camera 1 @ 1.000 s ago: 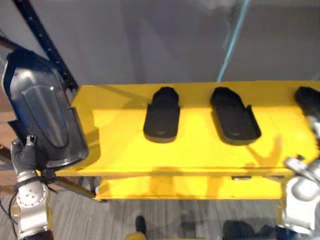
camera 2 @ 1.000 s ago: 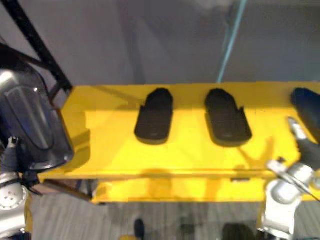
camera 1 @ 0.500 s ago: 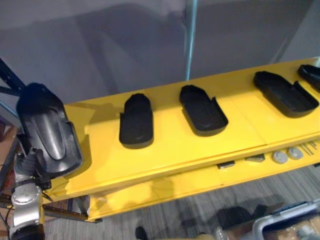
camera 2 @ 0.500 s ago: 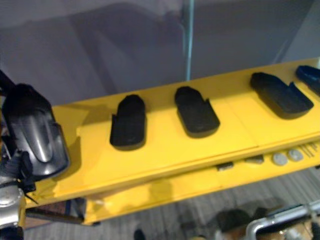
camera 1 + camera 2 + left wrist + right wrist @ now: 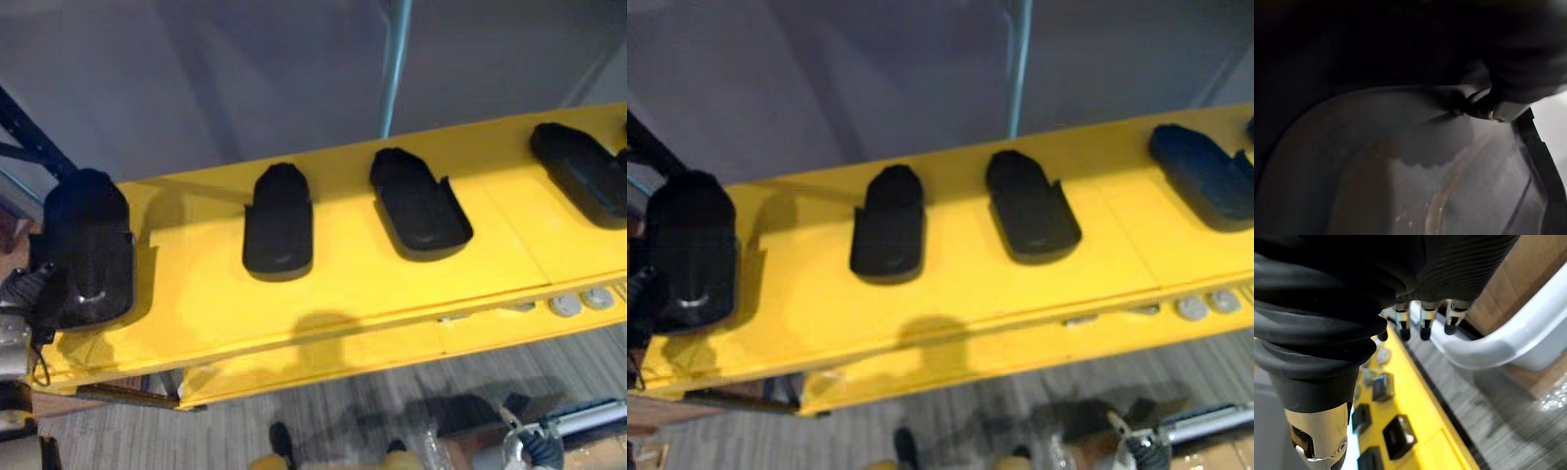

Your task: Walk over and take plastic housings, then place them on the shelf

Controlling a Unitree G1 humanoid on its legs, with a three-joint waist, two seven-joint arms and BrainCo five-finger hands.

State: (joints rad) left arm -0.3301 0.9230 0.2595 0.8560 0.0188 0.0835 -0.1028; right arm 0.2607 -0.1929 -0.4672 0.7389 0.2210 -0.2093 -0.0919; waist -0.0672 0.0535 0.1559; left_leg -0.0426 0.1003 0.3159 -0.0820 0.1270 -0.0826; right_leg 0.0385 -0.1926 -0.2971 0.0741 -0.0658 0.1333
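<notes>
Both eye views look down on the shelf (image 5: 343,289) (wrist views close-up).

The long sheet-metal shelf (image 5: 343,294) is bright yellow, front lip included. The moulded plastic housing at the left end (image 5: 88,250) is glossy black outside; its hollow shows a shiny grey in the left wrist view. Three more housings (image 5: 279,220) (image 5: 418,201) (image 5: 578,171) are plain black. Small round discs (image 5: 563,305) on the lower shelf are silver. The wall (image 5: 245,78) is flat grey, the slim post (image 5: 397,59) pale teal, the slanted rack brace (image 5: 29,137) dark blue. The carpet floor (image 5: 323,421) is grey with fine streaks. The right hand (image 5: 1424,328) has a black ribbed cover and silver, dark-tipped fingers, near a white curved bin rim and brown cardboard (image 5: 1537,269).
</notes>
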